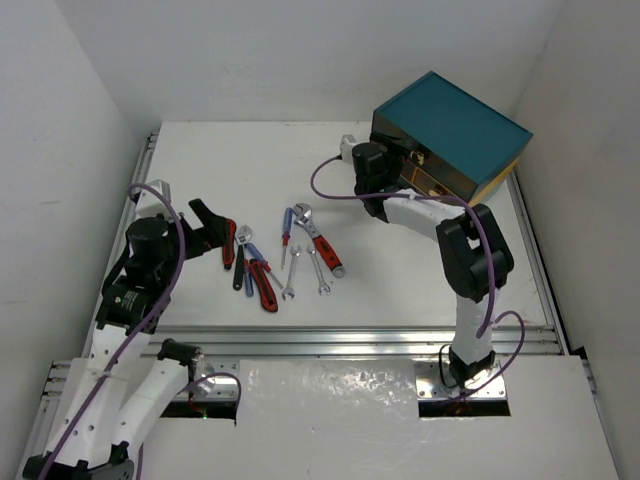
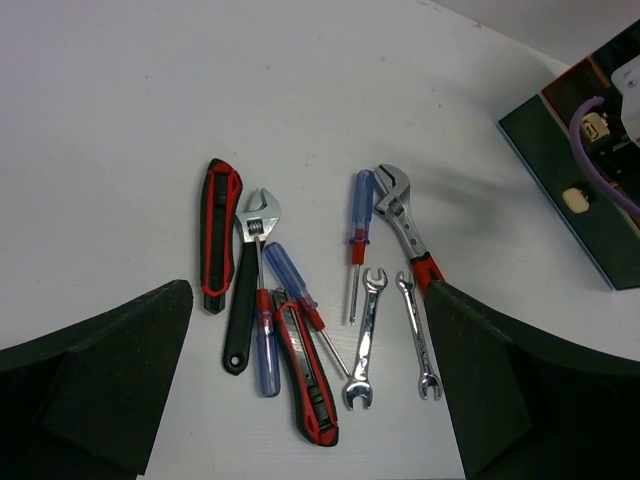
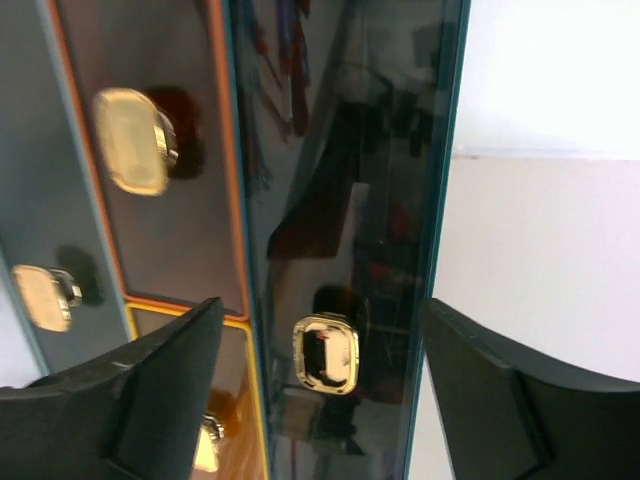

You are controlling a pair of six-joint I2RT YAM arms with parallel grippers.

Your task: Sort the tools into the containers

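The tools lie in a loose cluster mid-table [image 1: 285, 255]. In the left wrist view I see two red/black handled tools [image 2: 218, 232] [image 2: 307, 375], a black-handled adjustable wrench [image 2: 250, 275], a red-handled adjustable wrench [image 2: 403, 220], blue-handled screwdrivers [image 2: 266, 345] and two silver spanners [image 2: 365, 335] [image 2: 417, 335]. My left gripper [image 1: 208, 228] is open and empty, just left of and above the cluster. The teal-topped chest [image 1: 455, 125] stands at the back right. My right gripper [image 3: 322, 320] is open at its front, fingers either side of a shiny knob [image 3: 325, 353] on a dark smoky drawer [image 3: 340, 180], not closed on it.
Other drawer fronts with cream knobs [image 3: 132, 140] and an orange drawer [image 3: 225, 400] sit beside the smoky one, all shut. White walls close in on the left, back and right. The chest also shows in the left wrist view [image 2: 560, 160].
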